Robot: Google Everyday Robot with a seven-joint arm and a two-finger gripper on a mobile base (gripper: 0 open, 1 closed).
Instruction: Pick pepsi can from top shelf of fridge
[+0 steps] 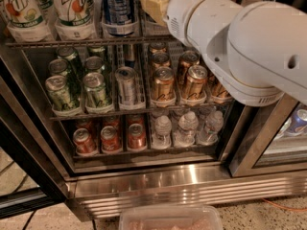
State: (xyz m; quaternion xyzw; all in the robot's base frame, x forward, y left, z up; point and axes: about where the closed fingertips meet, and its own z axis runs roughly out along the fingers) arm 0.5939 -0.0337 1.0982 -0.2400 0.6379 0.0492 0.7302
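Observation:
The fridge stands open with wire racks of drinks. The highest rack in view holds 7UP bottles and a dark blue can with white markings in a clear tray. No round Pepsi logo shows on it, so I cannot tell whether it is the pepsi can. My white arm reaches in from the right. My gripper, a tan part at the arm's end, sits at that rack just right of the blue can. The arm hides the rack's right side.
The middle rack holds green cans, a blue-and-white striped can and bronze cans. The bottom rack holds red cans and water bottles. A dark door edge stands left, a glass door right, a clear tray below.

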